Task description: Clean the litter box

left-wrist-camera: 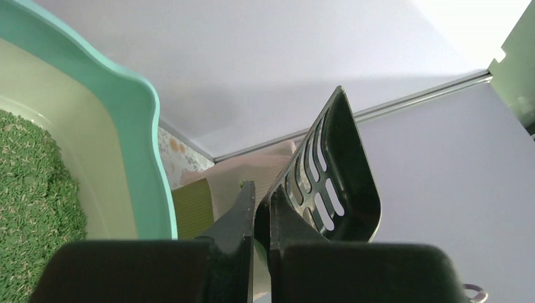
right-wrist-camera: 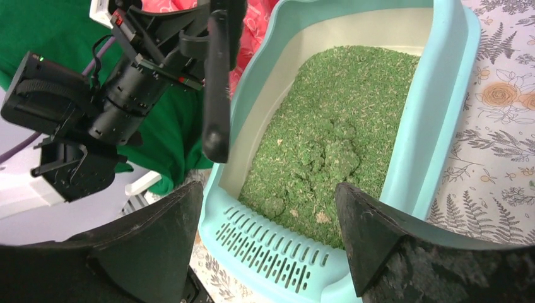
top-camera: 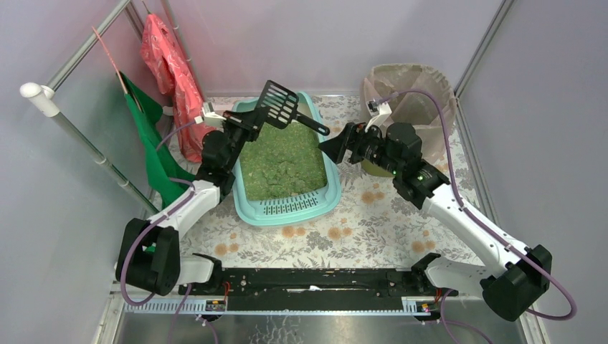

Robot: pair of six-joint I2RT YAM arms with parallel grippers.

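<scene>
Left hand pinching black scoop; right hand spread wide. Clumps in litter box clear only from right wrist.

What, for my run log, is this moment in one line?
left gripper: shut on scoop, raised | right gripper: open, empty, facing litter box | granules: clumped

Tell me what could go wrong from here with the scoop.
The left end effector grips the scoop at its slotted head above the litter box; it might twist loose and fall into the granules.
The open right end effector sits close to the scoop's handle; a misjudged approach could knock it or clash the arms.
The bin lies beyond the right arm, so carried waste may spill on the table.
</scene>
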